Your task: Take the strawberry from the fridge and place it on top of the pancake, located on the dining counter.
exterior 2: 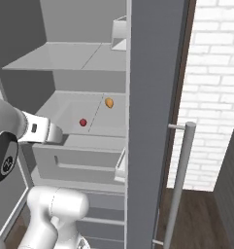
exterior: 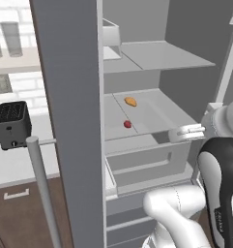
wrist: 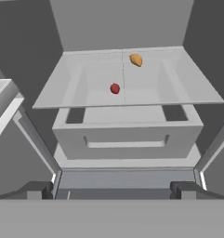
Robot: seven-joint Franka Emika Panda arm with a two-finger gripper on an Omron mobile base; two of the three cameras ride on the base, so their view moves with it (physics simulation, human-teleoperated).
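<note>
Inside fridge (wrist: pixel 127 139), shelf (wrist: pixel 178 88) holds strawberry (wrist: pixel 115 88).

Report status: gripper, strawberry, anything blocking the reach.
Gripper open, empty, outside the fridge. Strawberry on middle shelf, near front edge. Orange-tan food item sits farther back; nothing between gripper and strawberry.

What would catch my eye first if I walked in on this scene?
Probably the open fridge, its pale shelves nearly bare. On the middle shelf lie just two small bright things: a dark-red strawberry near the front edge and an orange-tan oval food item further back. The white robot arm reaches toward that shelf.
</note>
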